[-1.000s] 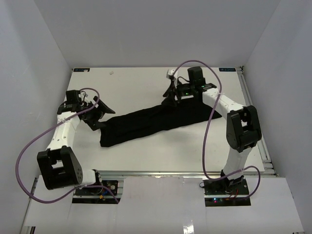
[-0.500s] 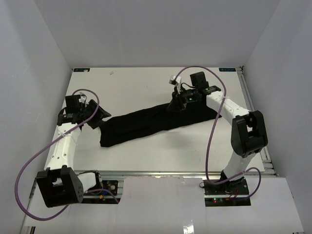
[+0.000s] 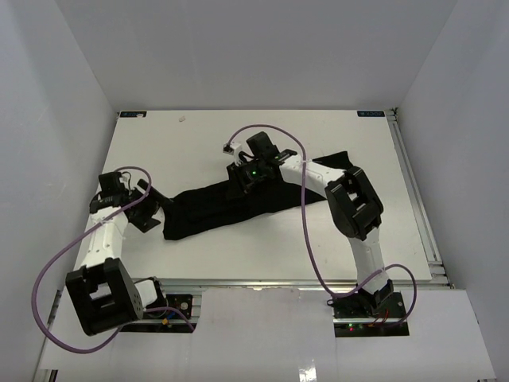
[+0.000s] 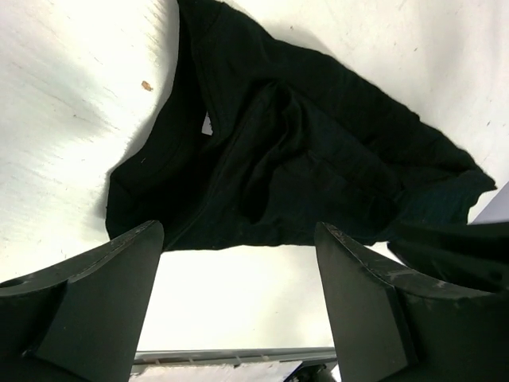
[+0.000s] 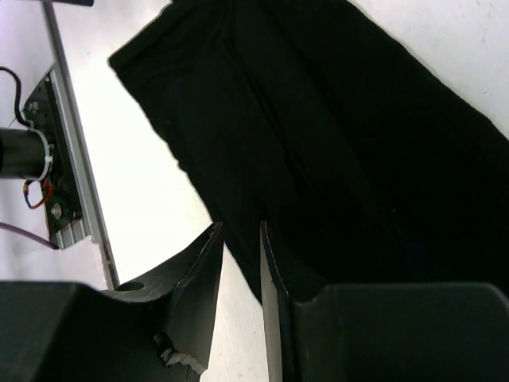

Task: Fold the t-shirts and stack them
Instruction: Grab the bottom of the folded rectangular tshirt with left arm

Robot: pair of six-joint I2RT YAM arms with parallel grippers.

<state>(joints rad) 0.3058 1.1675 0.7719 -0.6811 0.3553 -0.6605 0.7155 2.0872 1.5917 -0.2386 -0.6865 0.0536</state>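
Note:
The black t-shirt (image 3: 211, 213) lies bunched in a long band running from near left to far right across the table. My right gripper (image 3: 241, 177) hangs over the band's middle by its far edge. In the right wrist view the jaws (image 5: 238, 227) stand almost together with a thin slit, and the t-shirt (image 5: 334, 135) lies below with no cloth seen pinched. My left gripper (image 3: 153, 213) is just left of the band's left end. In the left wrist view it (image 4: 238, 231) is wide open and empty, with the crumpled t-shirt (image 4: 302, 151) ahead of it.
An aluminium rail runs along the table's near edge (image 4: 231, 358) and also shows in the right wrist view (image 5: 64, 191) with a motor and wires. A rail lines the right side (image 3: 413, 183). Purple cables loop off both arms. White walls enclose the table.
My right gripper has swung left from the shirt's far right part to over its middle. My left gripper has drawn back toward the near left. The shirt lies much as before.

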